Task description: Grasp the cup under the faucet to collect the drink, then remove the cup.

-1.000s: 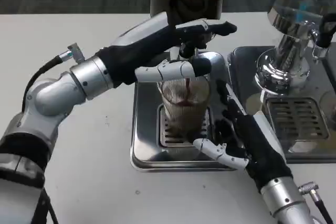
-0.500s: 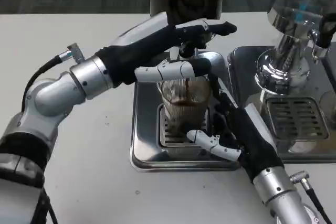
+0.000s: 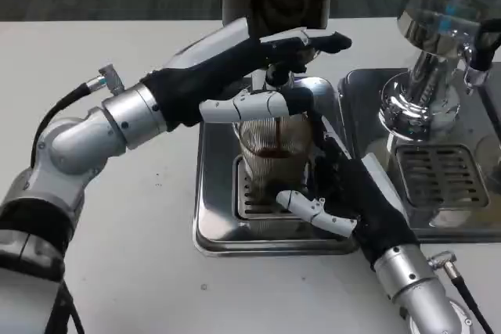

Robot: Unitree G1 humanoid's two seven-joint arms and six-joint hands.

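We saw the cup (image 3: 272, 154) upright, mouth up, under the faucet (image 3: 279, 76) on a steel drip tray (image 3: 215, 224), right hand (image 3: 344, 193) open beside it, left hand (image 3: 266, 68) pressing the faucet, white table (image 3: 141, 271).

White table (image 3: 141, 271), second chrome dispenser (image 3: 427, 68) over its own drip tray (image 3: 438, 185)

No readable text, labels, brands or numbers anywhere. Nothing legible on the dispensers (image 3: 438, 52), drip tray (image 3: 211, 224) or table (image 3: 117, 271).
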